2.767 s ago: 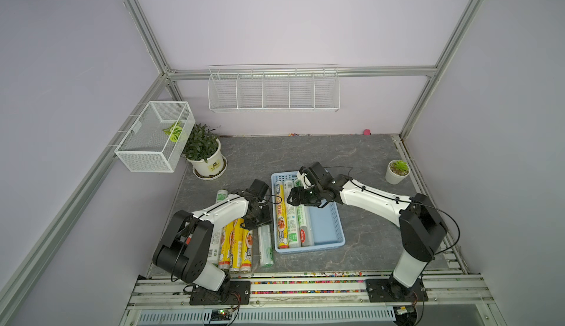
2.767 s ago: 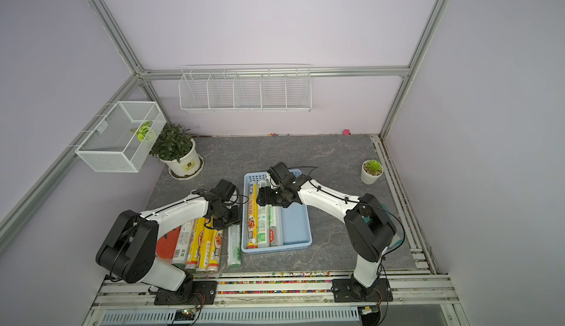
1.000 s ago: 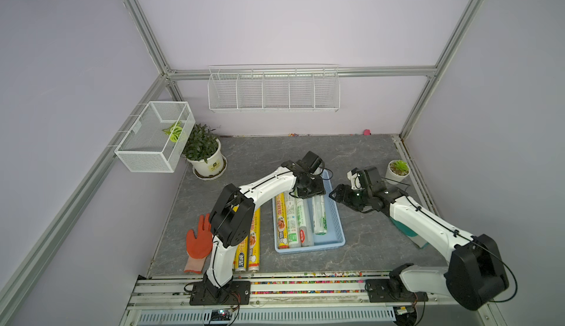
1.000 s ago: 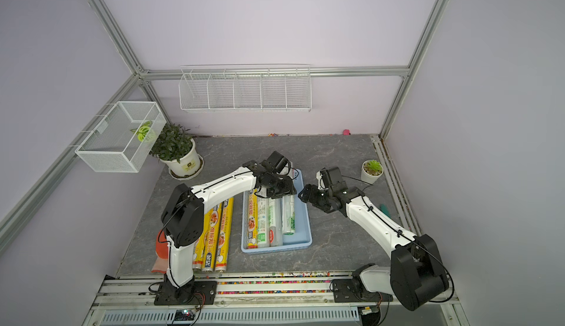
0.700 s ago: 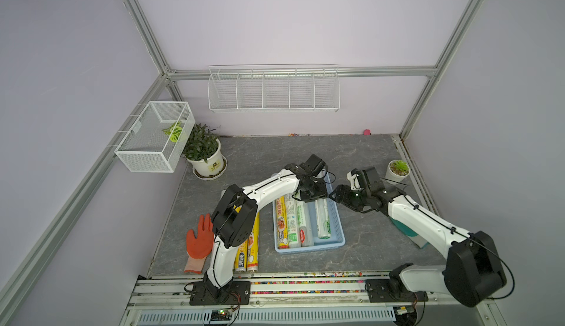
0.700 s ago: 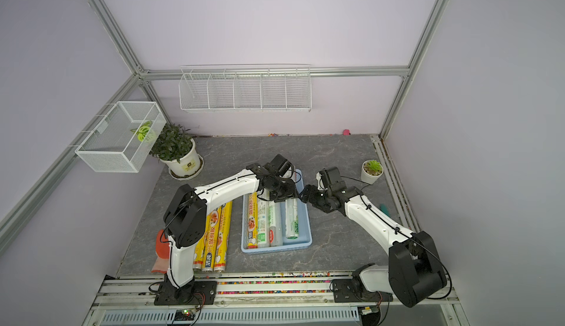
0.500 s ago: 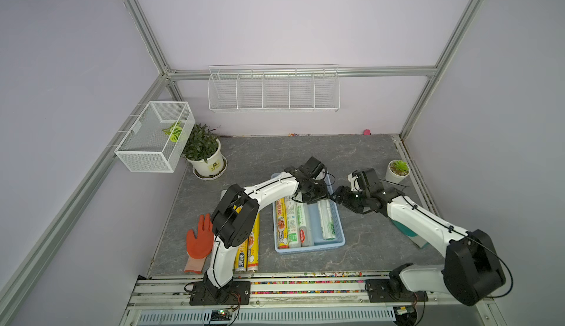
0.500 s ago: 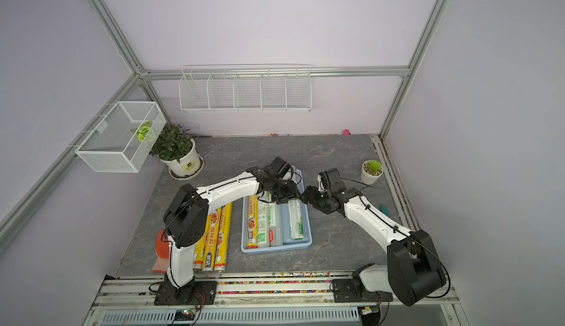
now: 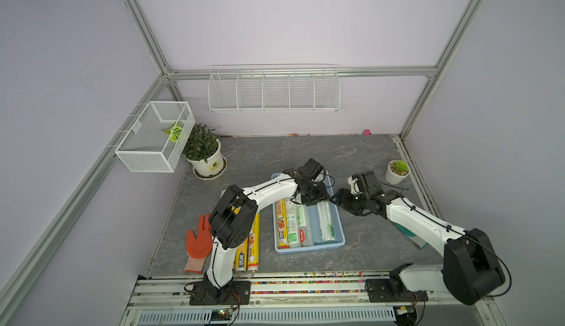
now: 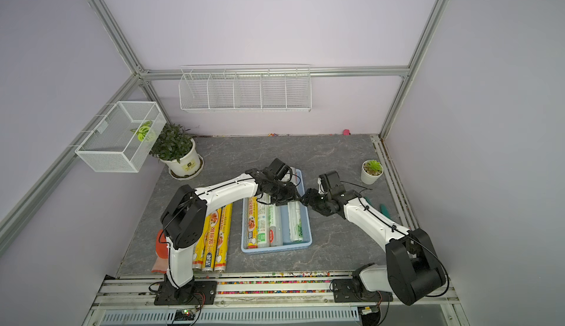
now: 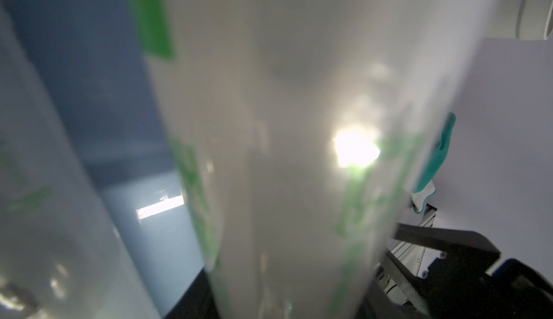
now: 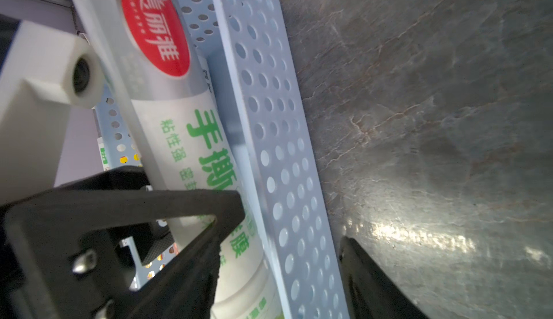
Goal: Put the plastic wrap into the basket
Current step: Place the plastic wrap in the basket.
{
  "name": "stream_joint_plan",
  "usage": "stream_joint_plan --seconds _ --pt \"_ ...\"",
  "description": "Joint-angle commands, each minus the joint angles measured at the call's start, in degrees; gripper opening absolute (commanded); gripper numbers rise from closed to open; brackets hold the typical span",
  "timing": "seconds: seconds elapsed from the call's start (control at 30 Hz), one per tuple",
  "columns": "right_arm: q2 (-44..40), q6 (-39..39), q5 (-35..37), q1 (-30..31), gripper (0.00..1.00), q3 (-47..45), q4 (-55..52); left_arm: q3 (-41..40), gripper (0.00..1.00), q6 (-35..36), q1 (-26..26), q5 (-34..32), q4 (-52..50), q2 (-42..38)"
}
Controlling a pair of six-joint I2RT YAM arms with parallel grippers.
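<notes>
The light-blue basket [image 9: 308, 248] [image 10: 275, 247] holds several rolls of plastic wrap, one yellow [image 9: 281, 223] and the rest clear-white. My left gripper [image 9: 315, 194] [image 11: 287, 287] is over the basket's far end. It is shut on the far end of a clear-white, green-printed roll [image 9: 325, 223] [image 11: 284, 152] that lies along the right wall. My right gripper [image 9: 337, 197] [image 12: 281, 242] is open. Its jaws straddle this roll [image 12: 191, 141] and the perforated right wall [image 12: 269, 123]. More yellow rolls [image 10: 211, 242] lie on the table left of the basket.
An orange glove [image 9: 198, 245] lies at the front left. A green glove [image 9: 406, 232] lies under my right arm. A potted plant [image 9: 203, 153] stands at the back left and a small pot [image 9: 397, 171] at the right. A wire mesh box [image 9: 156, 136] and a wire rack [image 9: 273, 92] hang on the walls.
The left gripper has shifted the clear-white roll over to the basket's right wall. The right gripper has moved in to that wall and its jaws have narrowed.
</notes>
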Motion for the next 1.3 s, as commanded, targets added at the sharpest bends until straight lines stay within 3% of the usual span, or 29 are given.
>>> stream_joint_plan --seconds 0.0,0.07,0.23,0.5,0.67,0.97,1.27 --pt "-0.9 1.5 -0.4 0.1 0.68 -1.8 3.0 -0.1 0.31 -2.8 1.3 2.4 -3.5 -5.4" --pt "-1.7 1.8 0.1 0.1 0.67 -2.0 2.8 -4.0 0.31 -4.9 2.3 9.6 3.7 -5.7" --pt "-3.0 2.4 0.3 0.1 0.68 -2.8 3.2 -4.2 0.31 -3.9 2.1 12.2 6.3 -4.0" --pt "-5.0 2.1 1.5 0.1 0.69 -3.4 1.8 2.0 0.34 0.5 0.6 7.1 -0.5 3.7" --pt "-5.2 2.3 1.8 0.1 0.70 -3.7 1.5 3.2 0.42 1.5 0.7 7.9 -0.7 5.7" --pt "-5.0 1.5 2.1 0.1 0.70 -2.4 -0.3 3.4 0.71 1.9 0.8 5.6 -1.7 3.4" --pt "-7.7 1.3 2.0 0.1 0.70 -0.8 -1.0 2.3 0.73 3.0 0.8 1.7 -4.4 -5.3"
